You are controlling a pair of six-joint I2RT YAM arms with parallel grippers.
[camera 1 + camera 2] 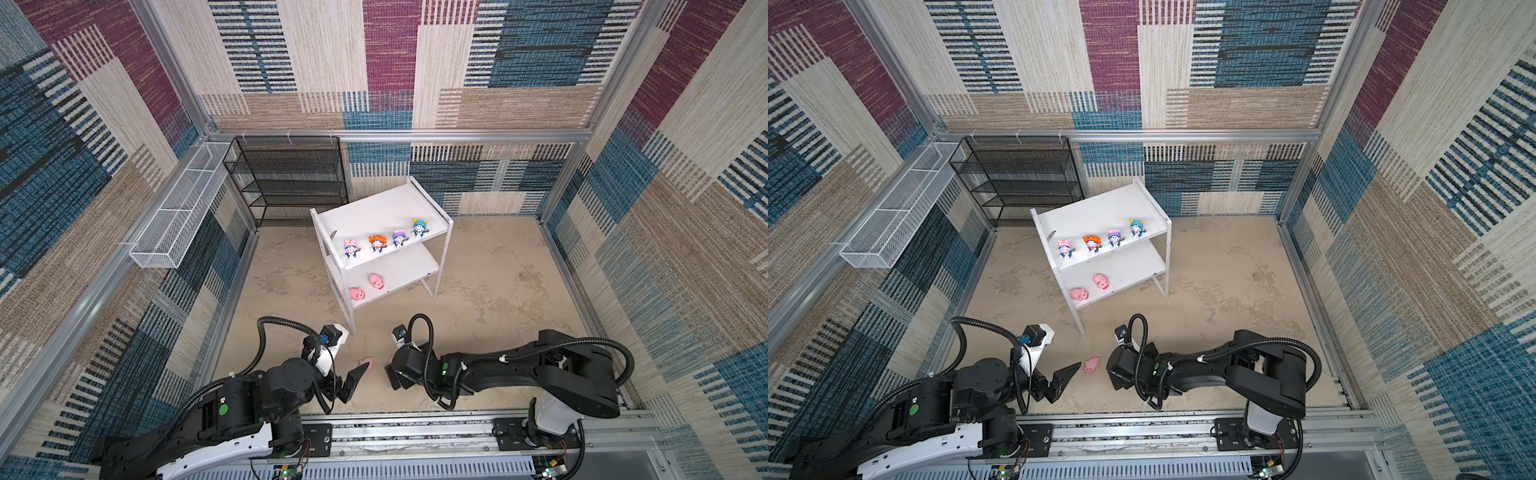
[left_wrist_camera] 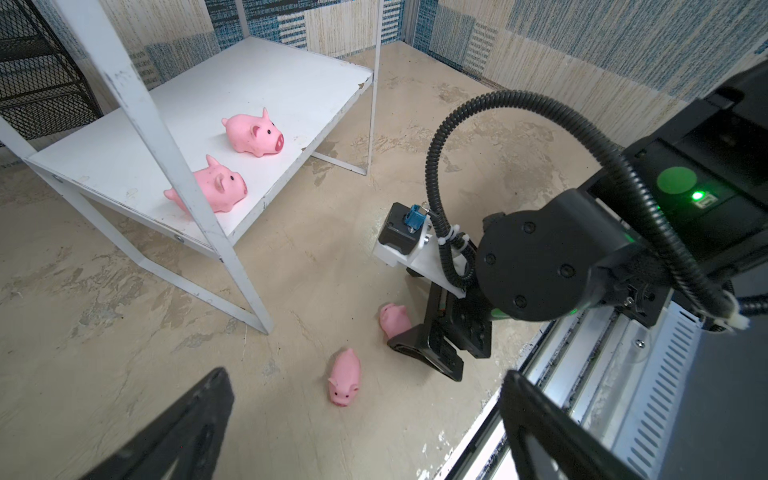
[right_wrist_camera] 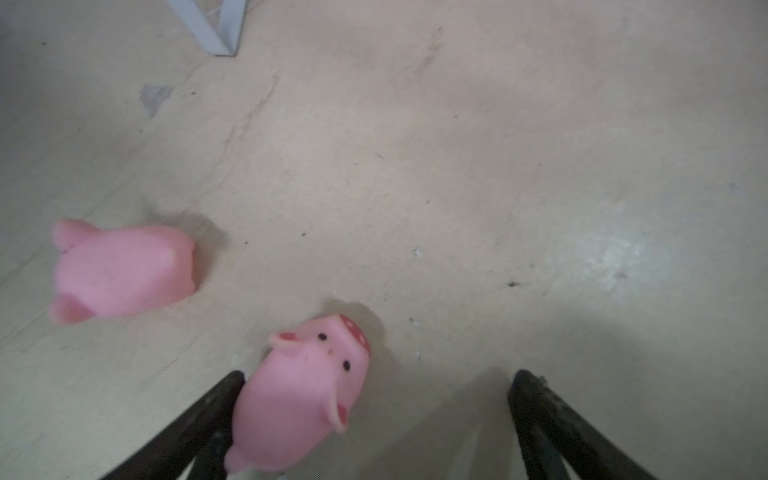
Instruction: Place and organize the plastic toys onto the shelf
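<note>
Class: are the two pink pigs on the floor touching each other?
Apart. The right wrist view shows bare floor between the pig showing its face and the other pig.

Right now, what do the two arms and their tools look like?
The left arm and right arm are black with white lower shells, round green stickers and looping black corrugated cables. Each wrist carries a small camera on a white bracket. The left tool and right tool have black wedge-shaped fingers.

The shelf [image 1: 374,208] holds four figurines [image 1: 377,243] above, two pigs [image 1: 376,281] below (two more pigs [image 2: 344,380] on the floor [image 1: 498,291])
</note>
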